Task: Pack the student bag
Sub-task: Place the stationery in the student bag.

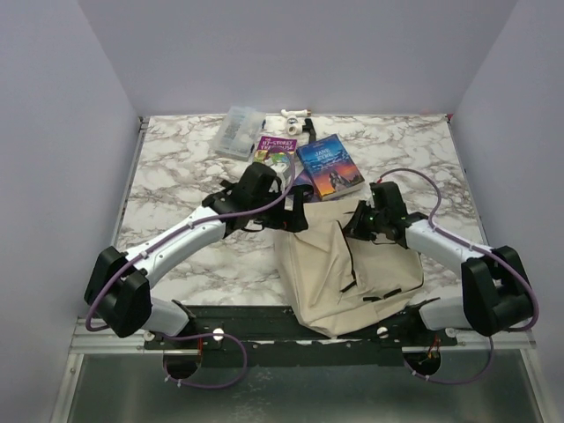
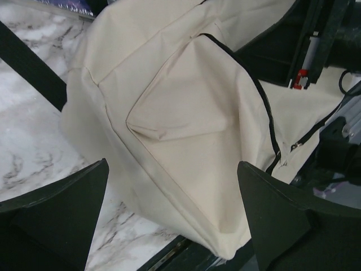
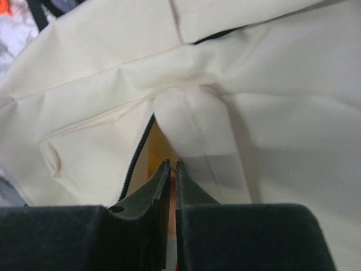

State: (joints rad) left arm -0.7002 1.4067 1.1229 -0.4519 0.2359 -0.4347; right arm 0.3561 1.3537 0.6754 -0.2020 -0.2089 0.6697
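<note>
A marble-patterned table (image 1: 176, 167) is enclosed on three sides by plain pale walls (image 1: 53, 132). The student bag (image 1: 317, 264) is laid at the near right of centre, its near end hanging over the black rail (image 1: 247, 322) along the table's front edge. Its long axis is set roughly far to near, pocket face up; which end is the top cannot be told. A purple book (image 1: 275, 148), a blue book (image 1: 330, 166) and a clear box (image 1: 240, 130) are kept near the far edge. Bare marble is seen to the left of the bag. The left gripper (image 2: 172, 166) is spread wide above the bag's pocket. The right gripper (image 3: 172, 166) is drawn almost together at the zipper edge; whether fabric is caught cannot be told.
</note>
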